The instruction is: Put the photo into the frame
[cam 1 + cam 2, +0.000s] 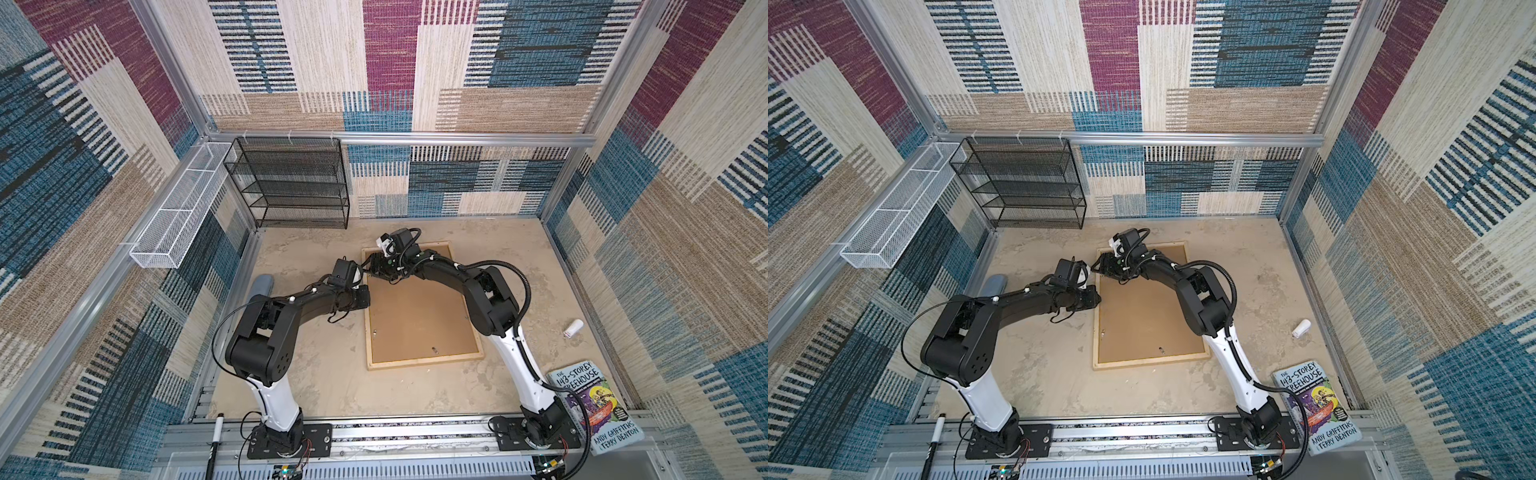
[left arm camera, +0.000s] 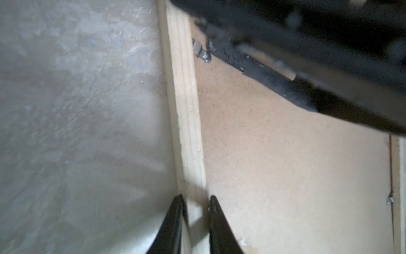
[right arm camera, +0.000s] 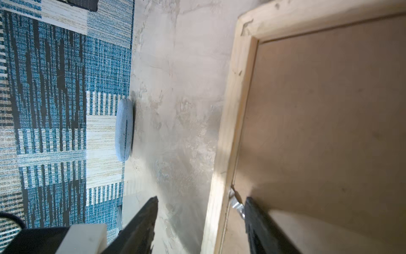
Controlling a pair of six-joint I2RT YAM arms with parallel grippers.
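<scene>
Flat on table [image 1: 316, 374]: frame [image 1: 424, 360], board [image 1: 415, 320] inside. No photo in sight. Wood looks stiff, light; grab side strip [image 2: 186, 110]. There left gripper [image 2: 195, 198] straddles strip, squeeze unclear. Nearby right gripper [image 3: 201, 198] spread wide, empty.

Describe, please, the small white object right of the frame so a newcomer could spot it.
Start at the sandy table and find the pale wooden frame lying at its middle. To its right, just behind the colourful book, lies a small white cylinder. It alone is plain white and stubby, touching nothing.
</scene>
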